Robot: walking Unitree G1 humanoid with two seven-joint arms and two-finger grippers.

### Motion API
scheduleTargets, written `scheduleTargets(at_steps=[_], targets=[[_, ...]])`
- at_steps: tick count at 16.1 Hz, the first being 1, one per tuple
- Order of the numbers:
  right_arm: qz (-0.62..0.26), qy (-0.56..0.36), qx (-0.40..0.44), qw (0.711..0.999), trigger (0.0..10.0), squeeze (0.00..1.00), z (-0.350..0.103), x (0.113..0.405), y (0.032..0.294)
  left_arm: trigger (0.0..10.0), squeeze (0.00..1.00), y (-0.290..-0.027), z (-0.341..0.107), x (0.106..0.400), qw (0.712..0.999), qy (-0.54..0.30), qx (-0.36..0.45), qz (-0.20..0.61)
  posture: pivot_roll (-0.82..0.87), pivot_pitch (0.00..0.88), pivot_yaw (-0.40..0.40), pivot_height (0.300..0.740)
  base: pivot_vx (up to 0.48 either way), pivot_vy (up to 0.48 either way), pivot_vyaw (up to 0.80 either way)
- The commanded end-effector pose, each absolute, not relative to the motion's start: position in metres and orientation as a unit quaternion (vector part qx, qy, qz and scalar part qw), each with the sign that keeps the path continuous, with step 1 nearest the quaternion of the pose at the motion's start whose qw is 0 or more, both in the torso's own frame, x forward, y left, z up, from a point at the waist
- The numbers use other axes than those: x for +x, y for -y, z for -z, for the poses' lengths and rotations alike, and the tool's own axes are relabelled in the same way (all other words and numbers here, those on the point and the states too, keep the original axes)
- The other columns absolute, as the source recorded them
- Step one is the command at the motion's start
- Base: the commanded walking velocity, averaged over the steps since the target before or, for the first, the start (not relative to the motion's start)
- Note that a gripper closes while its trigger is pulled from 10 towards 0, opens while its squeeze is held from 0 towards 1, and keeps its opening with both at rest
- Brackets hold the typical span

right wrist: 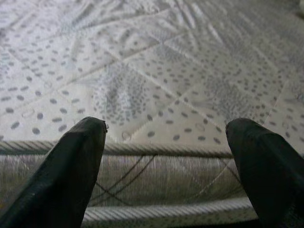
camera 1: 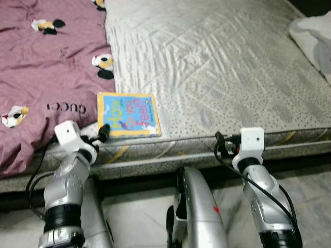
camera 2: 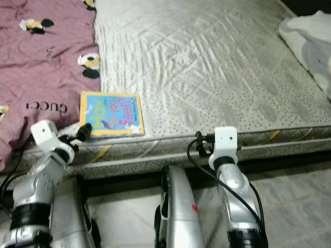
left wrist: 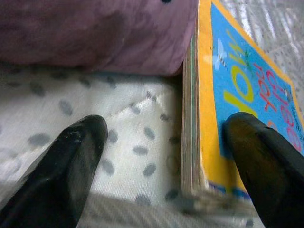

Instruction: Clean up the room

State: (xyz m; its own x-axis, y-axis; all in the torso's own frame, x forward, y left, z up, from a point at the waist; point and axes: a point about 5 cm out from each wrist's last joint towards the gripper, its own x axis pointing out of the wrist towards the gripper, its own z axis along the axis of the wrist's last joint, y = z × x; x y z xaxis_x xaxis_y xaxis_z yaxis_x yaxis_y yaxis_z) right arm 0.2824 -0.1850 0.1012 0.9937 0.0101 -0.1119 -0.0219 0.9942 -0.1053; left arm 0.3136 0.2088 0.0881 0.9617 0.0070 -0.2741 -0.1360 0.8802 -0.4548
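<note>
I have the left hand [left wrist: 164,156] raised to the near edge of the bare grey dotted quilted mattress [camera 1: 217,67], fingers spread, at the near left corner of the square yellow-bordered blue children's board book [camera 1: 128,114]. The book lies flat at the mattress's near edge, about 11 o'clock from my body, its left side touching the mauve printed bedsheet [camera 1: 46,77]. The left wrist view shows what the head views cannot: one finger [left wrist: 263,161] sits over the book's cover and the other [left wrist: 66,166] over bare mattress, straddling the book's page edge. My right hand [right wrist: 166,161] hovers at the mattress edge around 1 o'clock, fingers spread, holding nothing. A white crumpled cloth [camera 1: 313,36] lies at the far right.
</note>
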Motion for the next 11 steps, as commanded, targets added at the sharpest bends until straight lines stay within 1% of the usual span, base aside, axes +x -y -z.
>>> scheduleTargets(at_steps=[1, 6, 7, 8, 9, 10, 11], targets=[[-0.002, -0.050, -0.062, 0.997, 10.0, 0.00, -0.106, 0.281, 0.190, 10.0, 0.00, -0.206, -0.084, 0.317, 0.955, -0.142, -0.259, -0.025, -0.11, 0.171, -0.114, 0.489, 0.000, 0.000, 0.00], [-0.024, -0.026, -0.081, 0.996, 10.0, 0.00, -0.123, 0.273, 0.192, 10.0, 0.00, -0.188, -0.080, 0.334, 0.939, -0.179, -0.292, 0.045, -0.17, 0.163, -0.116, 0.489, 0.000, 0.000, 0.00], [-0.027, -0.024, -0.090, 0.995, 10.0, 0.00, -0.124, 0.270, 0.193, 10.0, 0.00, -0.184, -0.080, 0.336, 0.933, -0.184, -0.302, 0.064, -0.18, 0.164, -0.114, 0.489, 0.000, 0.000, 0.00], [-0.023, -0.025, -0.094, 0.995, 10.0, 0.00, -0.124, 0.269, 0.196, 10.0, 0.00, -0.175, -0.078, 0.338, 0.922, -0.200, -0.317, 0.098, -0.19, 0.160, -0.112, 0.489, 0.000, 0.000, 0.00], [-0.020, -0.026, -0.095, 0.995, 10.0, 0.00, -0.123, 0.270, 0.197, 10.0, 0.00, -0.171, -0.075, 0.338, 0.918, -0.214, -0.319, 0.103, -0.20, 0.157, -0.109, 0.489, 0.000, 0.000, 0.00], [-0.019, -0.023, -0.096, 0.995, 10.0, 0.00, -0.125, 0.270, 0.196, 0.6, 0.00, -0.170, -0.073, 0.340, 0.916, -0.218, -0.322, 0.099, -0.20, 0.155, -0.105, 0.489, 0.000, 0.000, 0.00], [-0.022, -0.018, -0.101, 0.994, 10.0, 0.00, -0.128, 0.270, 0.194, 0.0, 0.00, -0.171, -0.072, 0.341, 0.911, -0.219, -0.336, 0.096, -0.20, 0.152, -0.103, 0.489, 0.000, 0.000, 0.00]])
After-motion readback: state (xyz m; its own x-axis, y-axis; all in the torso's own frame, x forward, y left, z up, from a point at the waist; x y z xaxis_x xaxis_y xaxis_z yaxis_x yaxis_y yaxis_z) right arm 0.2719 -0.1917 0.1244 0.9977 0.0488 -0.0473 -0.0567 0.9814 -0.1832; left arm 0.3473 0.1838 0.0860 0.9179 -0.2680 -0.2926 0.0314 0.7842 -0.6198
